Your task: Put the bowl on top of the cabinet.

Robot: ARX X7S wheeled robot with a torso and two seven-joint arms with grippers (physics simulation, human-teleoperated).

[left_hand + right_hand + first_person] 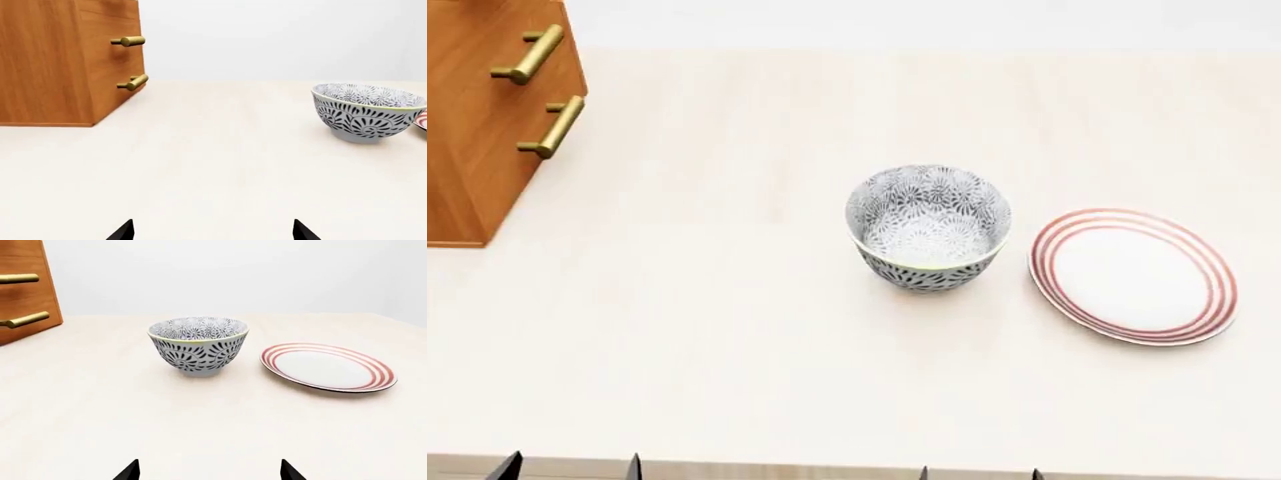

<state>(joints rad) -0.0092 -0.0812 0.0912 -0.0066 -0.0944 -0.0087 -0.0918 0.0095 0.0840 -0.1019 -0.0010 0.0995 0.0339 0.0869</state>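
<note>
The patterned white bowl (929,228) stands upright near the middle of the pale table (734,330), also seen in the left wrist view (365,112) and the right wrist view (198,345). The orange-brown cabinet (481,120) with brass bar handles sits at the table's far left; its top is out of view. My left gripper (569,467) and right gripper (980,473) hover at the table's near edge, both open and empty, only their black fingertips showing. The right gripper (209,471) faces the bowl from a distance. The left gripper (213,231) points between cabinet (60,60) and bowl.
A flat white plate with red rings (1134,275) lies just right of the bowl, close to it but apart. The cabinet's handles (531,54) stick out toward the table's centre. The table's front edge (761,468) runs along the bottom of the head view.
</note>
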